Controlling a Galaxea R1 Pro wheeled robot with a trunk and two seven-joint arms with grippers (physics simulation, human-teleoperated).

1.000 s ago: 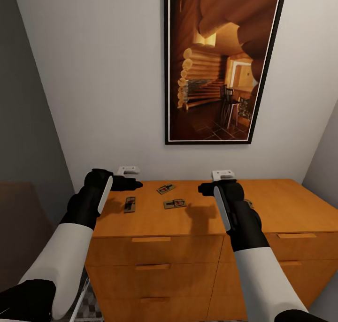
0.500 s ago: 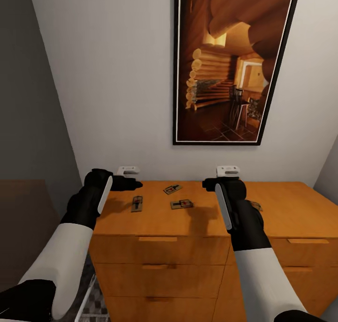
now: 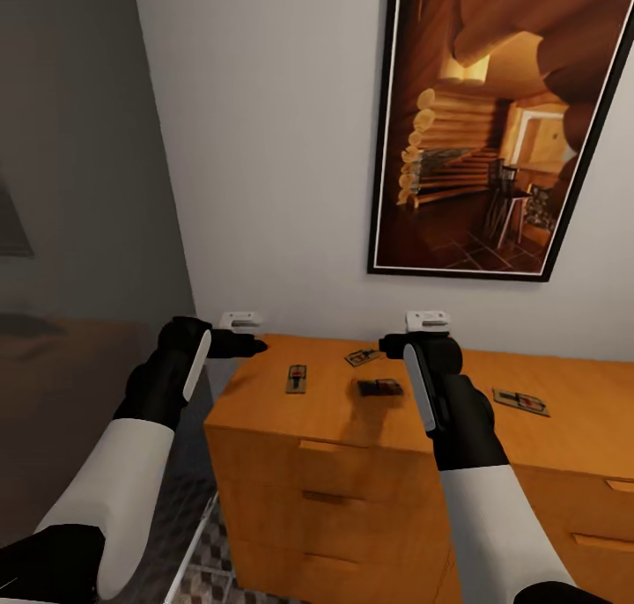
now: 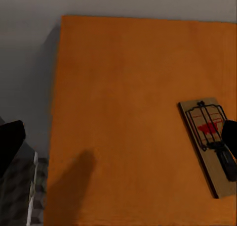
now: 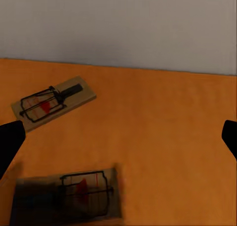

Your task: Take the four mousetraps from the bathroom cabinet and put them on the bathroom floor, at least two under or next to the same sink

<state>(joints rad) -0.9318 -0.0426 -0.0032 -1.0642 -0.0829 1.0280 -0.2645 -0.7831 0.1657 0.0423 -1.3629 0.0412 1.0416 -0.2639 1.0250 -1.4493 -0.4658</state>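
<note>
Tan wooden mousetraps with dark spring wires lay on top of the low orange-brown wooden cabinet [image 3: 352, 463], in the lower middle of the head view: one long board at the left [image 3: 296, 379], one near the back edge [image 3: 362, 357], one in the right arm's shadow [image 3: 379, 387], and one further right [image 3: 520, 401]. None was held. The left wrist view showed a single trap [image 4: 210, 142] on the cabinet top; the right wrist view showed two [image 5: 53, 102] [image 5: 69, 196].

Over the last second the whole head view had swung, so the cabinet and the dark-framed log-cabin picture [image 3: 493, 137] sat further right and the fourth trap came clear of the right arm. That read as the camera turning, not the traps moving.

Both arms kept their raised pose above the cabinet. The left gripper [image 3: 255, 345] and right gripper [image 3: 386, 350] each had fingers spread apart with nothing between them. Patterned cube tiles of the bathroom floor [image 3: 207, 560] showed at the lower left. Picking had probably not begun.
</note>
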